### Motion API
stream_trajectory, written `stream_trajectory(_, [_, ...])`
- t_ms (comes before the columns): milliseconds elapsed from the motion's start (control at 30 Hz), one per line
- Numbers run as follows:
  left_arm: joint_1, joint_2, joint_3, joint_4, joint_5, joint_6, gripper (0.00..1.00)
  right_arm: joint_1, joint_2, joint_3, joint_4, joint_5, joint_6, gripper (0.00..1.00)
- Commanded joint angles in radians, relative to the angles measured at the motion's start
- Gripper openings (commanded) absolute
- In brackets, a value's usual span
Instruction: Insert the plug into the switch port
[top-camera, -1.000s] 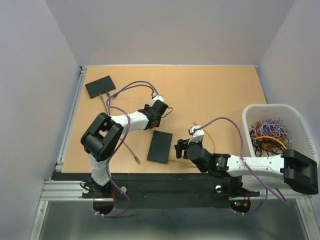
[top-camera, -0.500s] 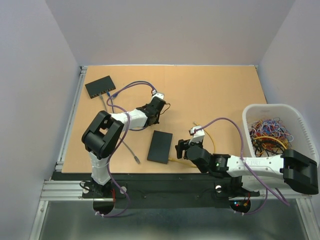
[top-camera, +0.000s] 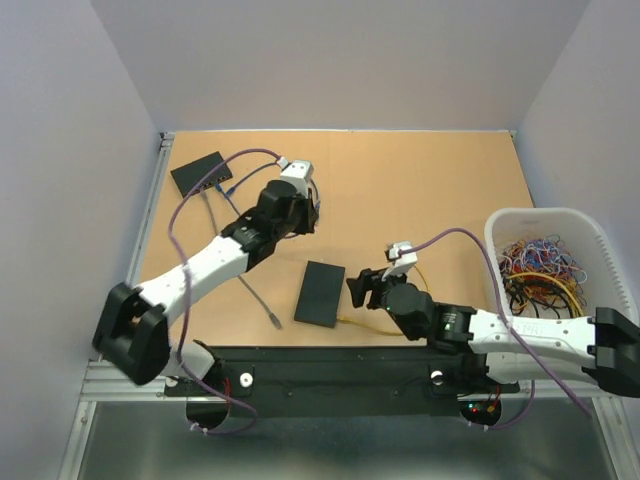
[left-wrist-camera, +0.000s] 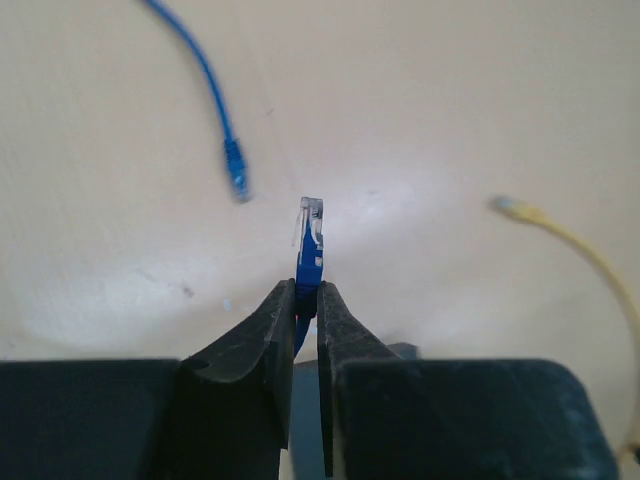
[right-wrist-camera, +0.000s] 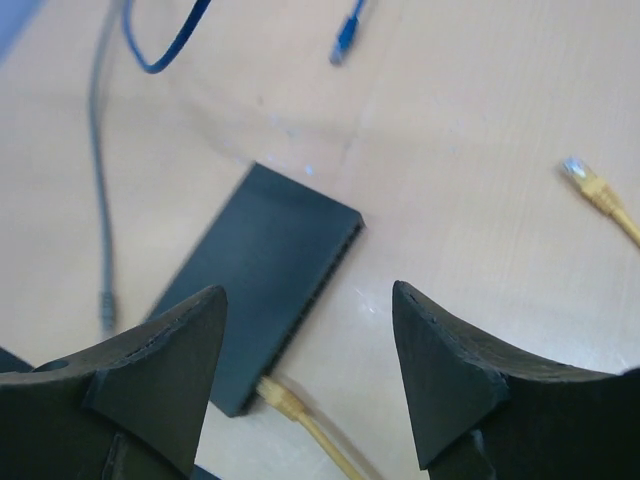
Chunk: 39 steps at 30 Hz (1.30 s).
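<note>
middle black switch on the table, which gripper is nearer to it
Right. The right gripper hangs open just beside the right edge of the middle switch. The left gripper is farther off, beyond the switch's far end, shut on a blue plug.

Two black switches (top-camera: 200, 172) (top-camera: 320, 293), three loose cables (left-wrist-camera: 205, 75) (right-wrist-camera: 94, 160) (left-wrist-camera: 560, 232), one white basket (top-camera: 545, 212).

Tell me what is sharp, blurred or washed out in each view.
Left wrist: the blue plug in the left gripper is crisp, the loose blue cable end and yellow plug go soft, and a pale glare patch sits on the table. Right wrist: mildly blurred throughout, the right gripper dark and soft-edged above the black switch. Top external: evenly lit, sharp except for the motion-blurred left arm, faint shadows.
</note>
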Motion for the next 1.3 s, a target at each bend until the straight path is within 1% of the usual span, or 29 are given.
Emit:
stream_trajectory(0, [-0.001, -0.224, -0.079, 0.159, 0.257, -0.059, 0.00, 0.000, -0.085, 0.063, 0.098, -0.036, -0.080, 0.72])
stream_trajectory(33, [-0.003, -0.260, -0.099, 0.177, 0.296, -0.078, 0.00, 0.000, -0.106, 0.056, 0.124, -0.063, -0.097, 0.72])
stream_trajectory(67, [-0.001, -0.322, -0.141, 0.218, 0.364, -0.089, 0.00, 0.000, -0.146, 0.042, 0.174, -0.093, -0.118, 0.72])
stream_trajectory(133, [-0.003, -0.378, -0.182, 0.277, 0.454, -0.116, 0.00, 0.000, -0.186, 0.025, 0.222, -0.167, -0.136, 0.72])
stream_trajectory(167, [-0.003, -0.431, -0.220, 0.292, 0.475, -0.124, 0.00, 0.000, -0.221, 0.016, 0.265, -0.190, -0.152, 0.72])
stream_trajectory(300, [-0.007, -0.533, -0.294, 0.348, 0.538, -0.164, 0.00, 0.000, -0.260, -0.006, 0.319, -0.303, -0.187, 0.71])
stream_trajectory(400, [-0.015, -0.591, -0.336, 0.397, 0.578, -0.182, 0.00, 0.000, -0.246, 0.009, 0.329, -0.368, -0.219, 0.70])
stream_trajectory(533, [-0.020, -0.627, -0.354, 0.395, 0.569, -0.190, 0.00, 0.000, -0.221, 0.022, 0.334, -0.385, -0.230, 0.70])
stream_trajectory(633, [-0.020, -0.625, -0.353, 0.357, 0.520, -0.193, 0.00, 0.000, -0.209, 0.026, 0.334, -0.362, -0.230, 0.70])
stream_trajectory(733, [-0.020, -0.599, -0.331, 0.241, 0.350, -0.181, 0.00, 0.000, -0.197, 0.020, 0.334, -0.310, -0.224, 0.70])
stream_trajectory(767, [-0.020, -0.578, -0.327, 0.184, 0.257, -0.179, 0.00, 0.000, -0.189, 0.019, 0.326, -0.292, -0.216, 0.70])
stream_trajectory(833, [-0.020, -0.555, -0.316, 0.141, 0.169, -0.182, 0.00, 0.000, -0.182, 0.017, 0.311, -0.235, -0.207, 0.70])
stream_trajectory(867, [-0.018, -0.530, -0.313, 0.107, 0.099, -0.194, 0.00, 0.000, -0.177, 0.019, 0.296, -0.217, -0.200, 0.70])
stream_trajectory(933, [-0.017, -0.506, -0.307, 0.090, 0.023, -0.195, 0.00, 0.000, -0.155, 0.034, 0.270, -0.146, -0.186, 0.72])
stream_trajectory(1033, [0.002, -0.461, -0.308, 0.073, -0.021, -0.211, 0.00, 0.000, -0.106, 0.060, 0.211, -0.069, -0.158, 0.73])
stream_trajectory(1067, [0.025, -0.443, -0.313, 0.069, -0.046, -0.219, 0.00, 0.000, -0.093, 0.080, 0.184, -0.052, -0.144, 0.73])
stream_trajectory(1167, [0.081, -0.417, -0.322, 0.072, -0.040, -0.251, 0.00, -0.008, -0.045, 0.108, 0.156, -0.038, -0.132, 0.73])
stream_trajectory(1267, [0.207, -0.386, -0.339, 0.084, -0.024, -0.267, 0.00, -0.017, -0.013, 0.121, 0.151, -0.052, -0.118, 0.73])
